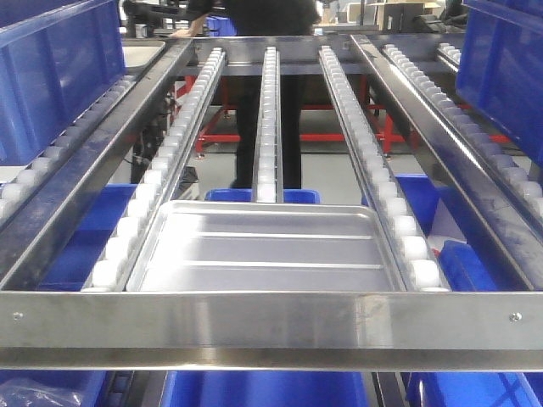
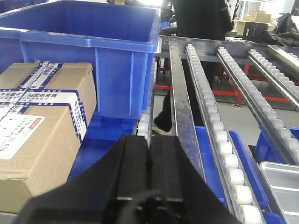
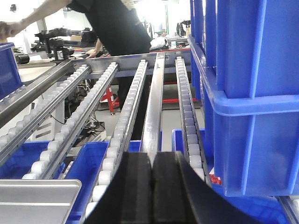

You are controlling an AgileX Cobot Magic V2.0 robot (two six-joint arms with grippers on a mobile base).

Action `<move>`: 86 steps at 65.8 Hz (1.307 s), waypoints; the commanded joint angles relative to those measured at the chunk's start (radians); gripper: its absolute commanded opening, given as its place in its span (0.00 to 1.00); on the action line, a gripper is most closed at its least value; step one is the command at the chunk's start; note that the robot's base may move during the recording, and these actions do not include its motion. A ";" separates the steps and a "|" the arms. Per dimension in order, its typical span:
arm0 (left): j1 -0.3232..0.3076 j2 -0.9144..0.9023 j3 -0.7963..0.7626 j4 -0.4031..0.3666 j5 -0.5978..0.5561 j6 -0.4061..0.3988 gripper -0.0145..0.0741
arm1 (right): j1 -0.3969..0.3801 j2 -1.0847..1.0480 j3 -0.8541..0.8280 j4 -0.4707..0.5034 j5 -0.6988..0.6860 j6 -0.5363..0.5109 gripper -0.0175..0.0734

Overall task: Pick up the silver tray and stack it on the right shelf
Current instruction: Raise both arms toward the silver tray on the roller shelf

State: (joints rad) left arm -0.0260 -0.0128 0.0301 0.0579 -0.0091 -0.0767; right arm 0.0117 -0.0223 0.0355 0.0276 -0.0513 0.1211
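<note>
The silver tray (image 1: 270, 250), ribbed along its floor, lies on the roller rails in the middle of the rack, close behind the flat front crossbar. A corner of the tray (image 2: 281, 179) shows at the lower right of the left wrist view, and another corner of the tray (image 3: 37, 200) shows at the lower left of the right wrist view. My left gripper (image 2: 149, 140) is shut and empty, in front of the rack, left of the tray. The right gripper (image 3: 152, 156) is shut and empty too, in front of the rack, to the tray's right. Neither gripper touches the tray.
A big blue bin (image 2: 93, 56) and a cardboard box (image 2: 42, 126) stand at the left. Stacked blue bins (image 3: 247, 93) stand at the right. More blue bins (image 1: 263, 388) lie under the rack. A person in black (image 3: 117, 28) leans on the far end.
</note>
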 commanded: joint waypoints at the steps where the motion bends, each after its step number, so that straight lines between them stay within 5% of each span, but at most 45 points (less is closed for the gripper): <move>1: -0.004 -0.009 0.027 -0.006 -0.085 -0.003 0.06 | 0.002 -0.007 -0.005 -0.005 -0.087 -0.005 0.25; 38: -0.004 -0.009 0.025 -0.006 -0.071 -0.003 0.06 | 0.002 -0.007 -0.005 -0.005 -0.087 -0.005 0.25; 52: -0.008 0.002 -0.021 -0.112 0.017 -0.005 0.06 | 0.004 -0.005 -0.025 -0.019 -0.172 -0.013 0.25; 60: -0.047 0.067 -0.112 -0.083 0.124 -0.005 0.06 | 0.004 0.030 -0.109 -0.164 -0.036 -0.013 0.25; 67: -0.110 0.180 -0.192 0.025 0.173 0.013 0.06 | 0.004 0.117 -0.171 -0.170 0.004 0.023 0.25; 86: -0.345 0.562 -0.328 0.149 -0.016 0.022 0.06 | 0.065 0.489 -0.286 -0.170 0.022 0.026 0.25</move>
State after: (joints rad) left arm -0.3179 0.4605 -0.2450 0.1860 0.1096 -0.0574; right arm 0.0567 0.3758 -0.1832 -0.1327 0.0413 0.1476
